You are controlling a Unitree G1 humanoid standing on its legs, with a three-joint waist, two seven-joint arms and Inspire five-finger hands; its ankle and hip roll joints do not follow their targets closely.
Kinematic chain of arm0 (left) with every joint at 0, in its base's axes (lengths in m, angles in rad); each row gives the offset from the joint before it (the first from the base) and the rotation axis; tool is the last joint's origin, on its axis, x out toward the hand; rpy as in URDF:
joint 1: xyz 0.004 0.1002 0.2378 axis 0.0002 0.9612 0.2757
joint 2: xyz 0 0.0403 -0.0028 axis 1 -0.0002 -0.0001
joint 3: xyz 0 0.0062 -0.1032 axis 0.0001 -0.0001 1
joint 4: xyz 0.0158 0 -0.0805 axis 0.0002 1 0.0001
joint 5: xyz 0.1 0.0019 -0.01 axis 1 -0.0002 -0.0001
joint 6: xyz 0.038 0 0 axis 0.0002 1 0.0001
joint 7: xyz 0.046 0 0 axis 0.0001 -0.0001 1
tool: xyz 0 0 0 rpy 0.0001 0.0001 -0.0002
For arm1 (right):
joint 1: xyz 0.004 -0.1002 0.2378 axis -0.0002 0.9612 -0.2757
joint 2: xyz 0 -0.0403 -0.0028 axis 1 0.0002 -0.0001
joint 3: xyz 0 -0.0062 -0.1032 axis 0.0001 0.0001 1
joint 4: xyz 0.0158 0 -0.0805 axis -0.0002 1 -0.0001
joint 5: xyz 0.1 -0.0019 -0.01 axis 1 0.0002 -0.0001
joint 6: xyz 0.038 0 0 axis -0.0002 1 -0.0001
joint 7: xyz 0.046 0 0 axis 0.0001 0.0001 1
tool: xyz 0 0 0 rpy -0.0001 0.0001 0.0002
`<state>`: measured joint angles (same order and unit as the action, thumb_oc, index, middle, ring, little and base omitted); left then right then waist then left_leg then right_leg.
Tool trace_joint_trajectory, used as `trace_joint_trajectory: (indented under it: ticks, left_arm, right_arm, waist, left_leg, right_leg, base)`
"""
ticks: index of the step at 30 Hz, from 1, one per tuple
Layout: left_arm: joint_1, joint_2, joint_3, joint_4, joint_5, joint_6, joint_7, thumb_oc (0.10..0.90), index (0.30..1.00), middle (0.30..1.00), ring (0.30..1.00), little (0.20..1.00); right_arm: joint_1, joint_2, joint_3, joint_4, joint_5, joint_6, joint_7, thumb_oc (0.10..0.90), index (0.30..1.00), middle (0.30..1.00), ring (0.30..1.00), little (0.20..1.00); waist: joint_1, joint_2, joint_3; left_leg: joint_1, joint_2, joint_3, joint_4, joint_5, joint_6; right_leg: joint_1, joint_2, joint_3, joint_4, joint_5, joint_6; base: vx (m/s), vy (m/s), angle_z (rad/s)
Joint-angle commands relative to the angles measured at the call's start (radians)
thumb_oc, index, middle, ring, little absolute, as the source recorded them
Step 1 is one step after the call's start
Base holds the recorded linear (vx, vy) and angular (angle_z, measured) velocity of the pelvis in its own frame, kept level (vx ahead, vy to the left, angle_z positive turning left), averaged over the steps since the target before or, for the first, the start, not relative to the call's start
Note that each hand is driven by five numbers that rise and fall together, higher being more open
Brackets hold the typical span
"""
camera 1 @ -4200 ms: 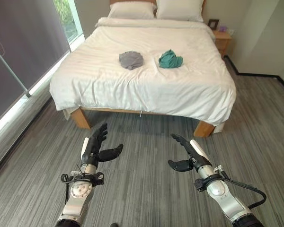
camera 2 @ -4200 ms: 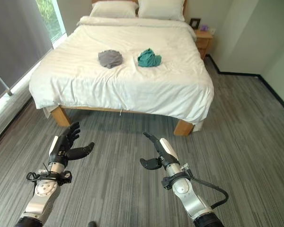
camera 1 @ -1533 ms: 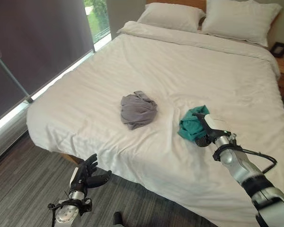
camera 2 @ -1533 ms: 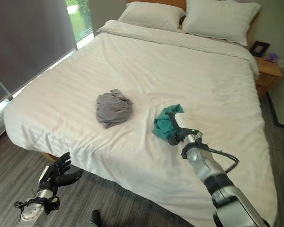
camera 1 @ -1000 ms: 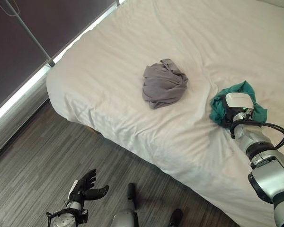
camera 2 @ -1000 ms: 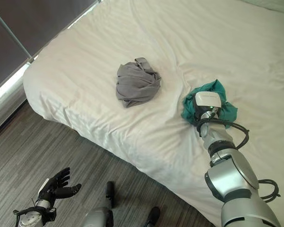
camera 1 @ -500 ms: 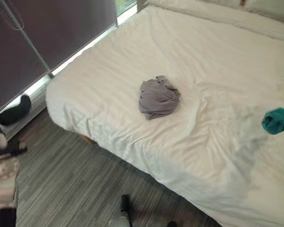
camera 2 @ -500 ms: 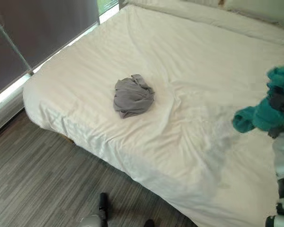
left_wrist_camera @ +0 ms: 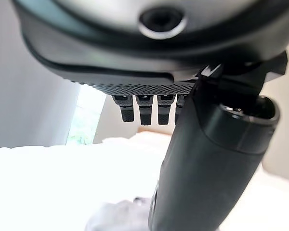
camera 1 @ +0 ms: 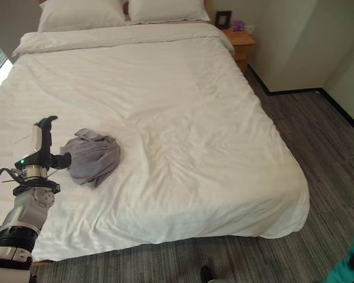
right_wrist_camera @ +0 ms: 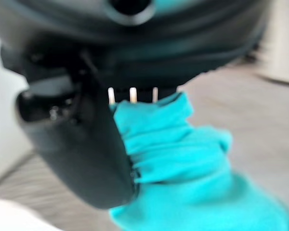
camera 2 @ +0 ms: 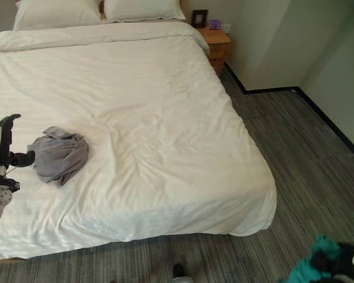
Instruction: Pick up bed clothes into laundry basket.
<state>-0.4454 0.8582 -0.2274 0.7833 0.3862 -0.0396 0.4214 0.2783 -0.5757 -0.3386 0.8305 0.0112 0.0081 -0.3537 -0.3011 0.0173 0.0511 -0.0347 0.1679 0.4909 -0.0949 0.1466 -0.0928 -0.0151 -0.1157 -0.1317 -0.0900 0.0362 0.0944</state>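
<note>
A: What is the biggest thing here?

B: The bed (camera 1: 183, 118), under a white cover, with two pillows (camera 1: 124, 12) at its head. A wooden nightstand (camera 1: 241, 40) stands by the head corner, on the side away from the left robot hand (camera 1: 42, 148). Grey striped floor (camera 1: 324, 153) runs along that same side and past the foot.

A: And the clothes?

B: Two pieces. A crumpled grey garment (camera 1: 93, 159) lies on the bed just beside the left robot hand, on its thumb side. A teal garment (right_wrist_camera: 183, 159) is off the bed, bunched in the right robot hand (camera 2: 336, 262), at about the height of the bed top, near the foot corner of the bed and well apart from the grey one.

A: How does the left robot hand stand?

B: It is raised above the cover with its fingers (left_wrist_camera: 144, 108) straight and apart, and the thumb (camera 1: 60, 160) reaches toward the grey garment, at its edge. I cannot tell whether the thumb tip touches the cloth. Nothing is gripped in it.

A: And the right one?

B: Clamped on the teal garment. In its wrist view the thumb (right_wrist_camera: 82, 144) presses into the cloth against the palm, and the cloth bulges out past the thumb. Only the bases of its fingers show above the bundle.
</note>
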Motion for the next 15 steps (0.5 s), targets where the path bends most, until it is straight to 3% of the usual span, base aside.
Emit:
trace_joint_trajectory:
  ticks: [1,3,6,8,9,11,13,15]
  left_arm:
    - [-0.223,0.046,0.025,0.118,0.037,0.01,0.012,0.8,0.9,0.9,0.9,0.9]
    - [-0.307,0.027,-0.023,0.203,0.011,0.011,-0.009,0.8,0.9,0.9,0.9,0.9]
    - [-0.447,-0.022,-0.162,0.374,0.039,0.029,-0.048,0.8,0.9,0.9,0.9,0.9]
    - [-0.498,-0.03,-0.252,0.473,0.116,0.054,-0.108,0.4,0.3,0.3,0.3,0.3]
    - [-0.48,-0.011,-0.303,0.568,0.241,0.074,-0.171,0.4,0.3,0.3,0.3,0.3]
    - [-0.459,0.002,-0.296,0.601,0.262,0.078,-0.197,0.4,0.3,0.3,0.3,0.3]
    - [-0.379,0.059,-0.215,0.638,0.268,0.078,-0.213,0.4,0.3,0.3,0.3,0.3]
    - [-0.371,0.061,-0.21,0.635,0.269,0.078,-0.213,0.4,0.3,0.3,0.3,0.3]
  right_arm:
    - [-0.078,-0.077,0.01,0.006,0.105,-0.116,0.02,0.4,0.3,0.3,0.3,0.3]
    - [-0.09,-0.07,0.049,0.058,0.121,-0.115,0.04,0.4,0.3,0.3,0.3,0.3]
    - [-0.181,-0.062,0.081,0.087,0.282,-0.154,0.069,0.4,0.3,0.3,0.3,0.3]
    - [-0.215,-0.061,0.113,0.047,0.327,-0.172,0.093,0.4,0.3,0.3,0.3,0.3]
    - [-0.213,-0.053,0.124,-0.049,0.343,-0.192,0.116,0.4,0.3,0.3,0.3,0.3]
    - [-0.2,-0.04,0.133,-0.122,0.332,-0.194,0.121,0.4,0.3,0.3,0.3,0.3]
    - [-0.161,-0.004,0.161,-0.268,0.309,-0.208,0.143,0.4,0.3,0.3,0.3,0.3]
    - [-0.157,-0.004,0.162,-0.275,0.308,-0.205,0.143,0.4,0.3,0.3,0.3,0.3]
  waist:
    - [0.039,0.018,-0.058]
    - [0.025,0.019,-0.049]
    - [0.007,0.005,0.001]
    - [-0.003,0.001,0.026]
    - [-0.017,-0.004,0.047]
    - [-0.018,-0.003,0.045]
    - [-0.02,-0.006,0.048]
    - [-0.021,-0.006,0.046]
  left_leg:
    - [0.091,0.086,0.047,0.008,-0.034,-0.093]
    - [0.074,0.093,0.041,0.008,-0.05,-0.106]
    - [-0.008,0.107,0.039,0.008,-0.027,-0.112]
    - [-0.049,0.117,0.044,0.008,-0.014,-0.117]
    - [-0.084,0.13,0.063,0.008,-0.004,-0.122]
    - [-0.104,0.134,0.072,0.008,-0.001,-0.123]
    - [-0.113,0.14,0.094,0.008,-0.001,-0.126]
    - [-0.112,0.14,0.096,0.008,-0.001,-0.126]
  right_leg:
    - [-0.065,-0.041,-0.082,0.003,0.11,0.108]
    - [-0.093,-0.038,-0.077,0.003,0.101,0.12]
    - [-0.179,-0.036,-0.077,0.003,0.131,0.123]
    - [-0.226,-0.036,-0.08,0.003,0.146,0.125]
    - [-0.273,-0.036,-0.079,0.003,0.16,0.134]
    - [-0.3,-0.034,-0.076,0.003,0.167,0.137]
    - [-0.332,-0.026,-0.059,0.003,0.168,0.133]
    - [-0.332,-0.025,-0.058,0.003,0.168,0.133]
  base:
    - [0.06,0.04,-0.15]
    - [-0.04,0.002,-0.17]
    - [-0.16,-0.028,-0.03]
    - [-0.14,-0.019,0.02]
    - [-0.09,-0.006,-0.17]
    - [-0.06,0.001,-0.13]
    - [-0.03,-0.002,-0.07]
    - [0.01,-0.011,-0.26]
